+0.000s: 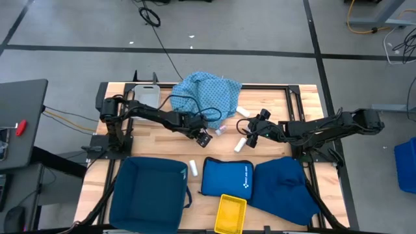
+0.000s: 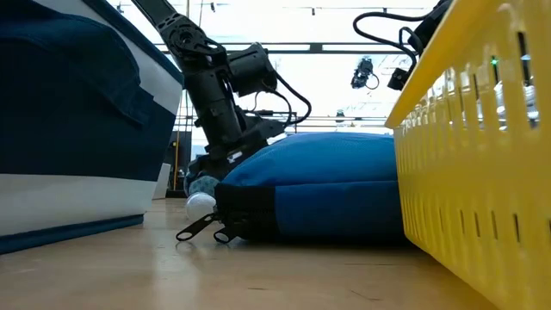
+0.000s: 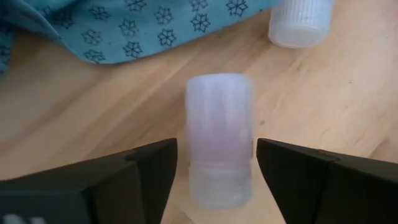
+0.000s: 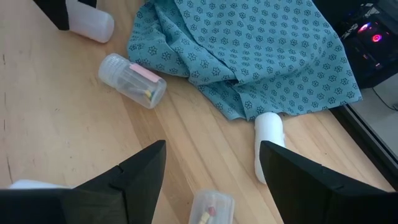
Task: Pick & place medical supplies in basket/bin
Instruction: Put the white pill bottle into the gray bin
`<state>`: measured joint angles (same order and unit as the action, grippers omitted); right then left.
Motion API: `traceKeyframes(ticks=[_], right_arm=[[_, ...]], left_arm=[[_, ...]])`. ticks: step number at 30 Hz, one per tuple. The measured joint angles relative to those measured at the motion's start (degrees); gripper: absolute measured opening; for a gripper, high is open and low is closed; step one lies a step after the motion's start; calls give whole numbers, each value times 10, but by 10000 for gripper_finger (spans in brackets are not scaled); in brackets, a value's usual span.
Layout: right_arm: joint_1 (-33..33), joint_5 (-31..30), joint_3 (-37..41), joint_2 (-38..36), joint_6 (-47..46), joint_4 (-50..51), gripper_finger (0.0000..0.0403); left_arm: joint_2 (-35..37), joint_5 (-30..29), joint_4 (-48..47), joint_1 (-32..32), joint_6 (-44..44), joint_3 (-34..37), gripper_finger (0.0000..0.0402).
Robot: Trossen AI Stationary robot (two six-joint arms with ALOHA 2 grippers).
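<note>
Lying lengthwise between the left gripper [image 3: 214, 165]'s parted fingers [image 3: 146, 174], a white vial [image 3: 219, 137].

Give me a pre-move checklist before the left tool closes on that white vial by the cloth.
1. Left tool open around the target: ok; both fingers stand apart from the small white plastic vial.
2. Vial centred between the fingers: ok in the left wrist view.
3. Light-blue patterned cloth clear of the grip: ok; its edge lies beyond the vial.
4. Second ribbed white vial out of the way: ok; it lies apart.
5. Right tool clear of the left: ok; open, empty, at mid-table.
6. Dark blue fabric bin free to receive: ok; it is empty.
</note>
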<state>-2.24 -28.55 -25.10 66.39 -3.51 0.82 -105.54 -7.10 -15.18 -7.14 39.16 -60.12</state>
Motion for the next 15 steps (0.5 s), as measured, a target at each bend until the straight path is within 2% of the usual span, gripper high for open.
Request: traceKeyframes(ticks=[7,15], right_arm=[[0,-2,0,0,0,0,270],[0,-2,0,0,-1,0,270]], left_arm=[[0,-4,1,0,-26,0,151],[0,-4,1,7,-94,0,151]])
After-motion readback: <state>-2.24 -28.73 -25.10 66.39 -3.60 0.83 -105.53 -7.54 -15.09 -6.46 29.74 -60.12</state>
